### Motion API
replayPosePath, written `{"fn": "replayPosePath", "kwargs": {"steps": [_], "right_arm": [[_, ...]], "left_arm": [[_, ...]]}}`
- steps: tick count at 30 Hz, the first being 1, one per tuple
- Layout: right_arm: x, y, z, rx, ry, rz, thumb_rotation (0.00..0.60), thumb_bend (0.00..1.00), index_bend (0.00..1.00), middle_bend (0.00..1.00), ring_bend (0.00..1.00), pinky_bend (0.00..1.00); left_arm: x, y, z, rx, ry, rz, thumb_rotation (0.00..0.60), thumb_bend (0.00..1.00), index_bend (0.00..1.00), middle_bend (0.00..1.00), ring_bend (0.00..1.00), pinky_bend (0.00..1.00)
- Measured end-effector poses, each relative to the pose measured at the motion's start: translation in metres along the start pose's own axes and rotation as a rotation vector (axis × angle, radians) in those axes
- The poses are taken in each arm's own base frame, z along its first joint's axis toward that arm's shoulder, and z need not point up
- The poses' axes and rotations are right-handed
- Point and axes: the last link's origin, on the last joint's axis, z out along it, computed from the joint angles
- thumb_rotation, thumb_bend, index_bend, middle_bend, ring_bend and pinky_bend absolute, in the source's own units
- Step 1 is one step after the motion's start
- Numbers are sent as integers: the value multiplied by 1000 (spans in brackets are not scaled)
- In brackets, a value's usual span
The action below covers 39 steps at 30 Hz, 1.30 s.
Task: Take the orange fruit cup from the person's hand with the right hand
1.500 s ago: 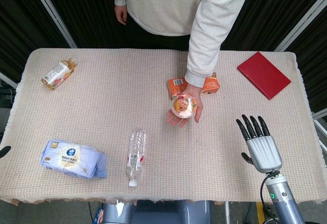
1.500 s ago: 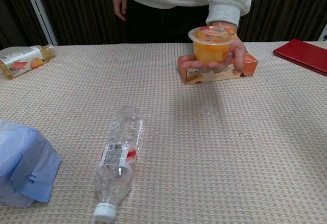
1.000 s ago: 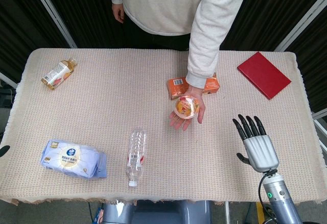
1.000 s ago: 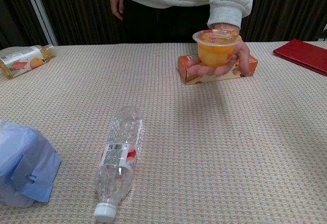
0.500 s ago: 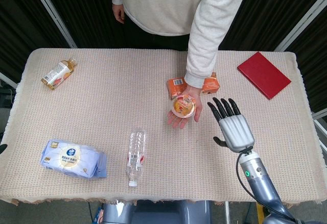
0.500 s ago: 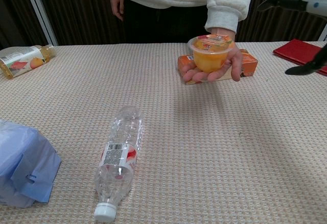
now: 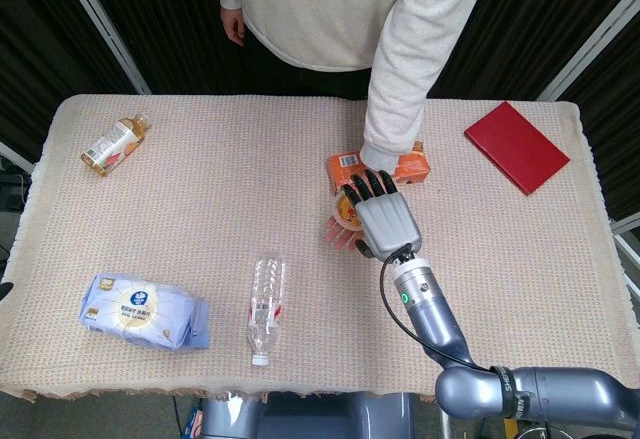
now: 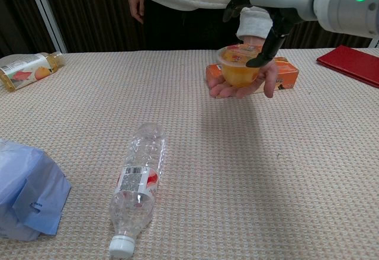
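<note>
Grey right hand spread wide, palm down, directly above orange fruit cup resting on person's hand over table centre, toward far edge; contact cannot be confirmed.

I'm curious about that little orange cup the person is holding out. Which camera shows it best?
The chest view: the orange fruit cup shows side-on in the person's hand. In the head view the right hand covers part of it.
</note>
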Motion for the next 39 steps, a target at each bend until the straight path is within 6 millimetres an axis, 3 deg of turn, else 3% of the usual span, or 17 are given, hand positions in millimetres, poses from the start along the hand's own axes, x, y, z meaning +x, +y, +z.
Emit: {"fn": "replayPosePath", "kwargs": {"steps": [11, 25, 28, 31, 33, 39], "right_arm": [[-8, -20, 24, -42, -63, -38, 600, 190, 138, 69, 0, 76], [-29, -15, 39, -86, -98, -61, 600, 232, 145, 71, 3, 76], [-34, -14, 41, -90, -102, -65, 600, 273, 231, 180, 93, 170], [-38, -15, 42, -86, -100, -71, 600, 309, 436, 426, 341, 425], [-38, -16, 43, -79, -82, -71, 600, 320, 550, 541, 458, 514], [-34, -20, 42, -36, 23, -45, 600, 332, 675, 659, 566, 570]], "left_arm": [[-1, 0, 0, -2, -6, -3, 600, 0, 0, 0, 0, 0], [-3, 3, 0, -8, -14, 3, 600, 0, 0, 0, 0, 0], [-3, 3, 0, -9, -14, 6, 600, 0, 0, 0, 0, 0], [-4, 3, 0, -8, -15, 7, 600, 0, 0, 0, 0, 0], [-4, 3, 0, -6, -15, 6, 600, 0, 0, 0, 0, 0], [-4, 4, 0, -7, -14, 5, 600, 0, 0, 0, 0, 0]]}}
